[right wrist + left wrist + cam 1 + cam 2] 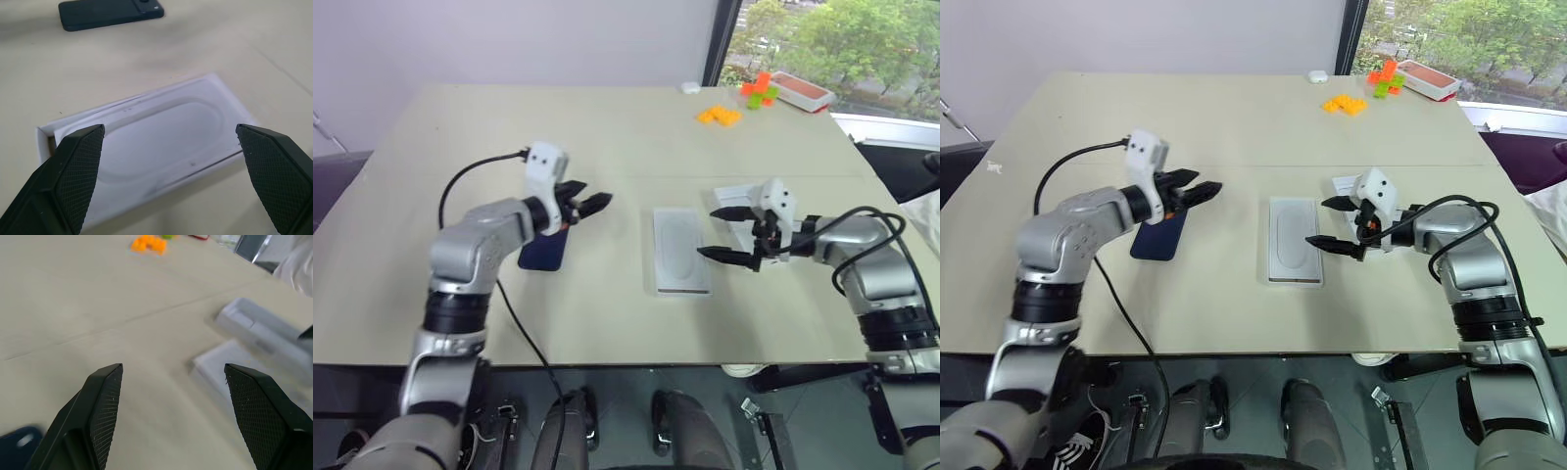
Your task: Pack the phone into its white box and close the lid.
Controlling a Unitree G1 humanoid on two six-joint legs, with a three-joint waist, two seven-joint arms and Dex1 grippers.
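The phone (541, 252), a dark navy slab, lies flat on the table just below and behind my left gripper (586, 202). That gripper is open and empty, hovering above the table and pointing toward the white box (683, 291) at the centre. A flat white insert with an oval recess (161, 132) lies in the box. My right gripper (724, 235) is open with nothing between its fingers, right beside the box's right edge. The lid (734, 196) rests on the table behind the right gripper, partly hidden by it.
Orange blocks (719, 115), a red tray with coloured blocks (800, 90) and a small white object (690, 87) sit at the far right of the table. A black cable (460, 181) loops off my left arm. The table's front edge runs close below the box.
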